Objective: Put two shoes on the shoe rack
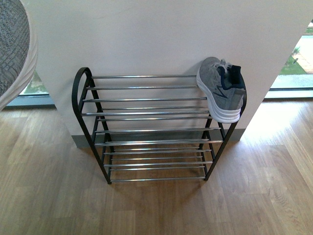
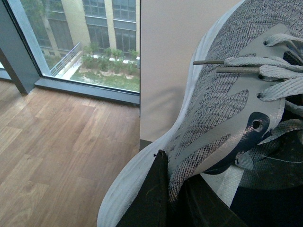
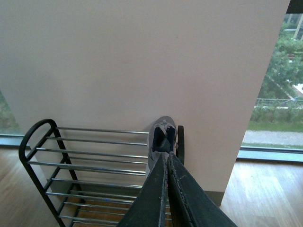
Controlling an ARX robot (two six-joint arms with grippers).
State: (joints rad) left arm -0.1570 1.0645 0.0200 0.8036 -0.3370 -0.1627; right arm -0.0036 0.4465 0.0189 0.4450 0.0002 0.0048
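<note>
Nearest to us, the left gripper (image 2: 171, 189) is clamped on the near shoe (image 2: 222, 94). One dark finger (image 2: 154, 198) presses on the outside of its grey knit side, just above the thick white sole. The other dark part seems to sit inside the opening, by the navy lining. We see the shoe carried at a tilt, its white laces loose across the top. In the front view this shoe fills the upper left corner, close to the camera. It is lifted well clear of the wooden floor (image 1: 156, 210) and sits off to the left of the shoe rack (image 1: 146, 100), so the left arm is raised high.

The right gripper (image 3: 166, 158) has its two dark fingers pressed together with nothing between them. It is held out above the floor and points toward the right end of the rack, apart from it.

Farther off, the rack stands on the floor against the white wall (image 1: 156, 34). The far shoe (image 1: 222, 90) lies at the right end of the top tier. It is upright on its sole, with its navy lining showing. Beyond the wall, on either side, we see windows (image 2: 94, 42) with greenery outside.
</note>
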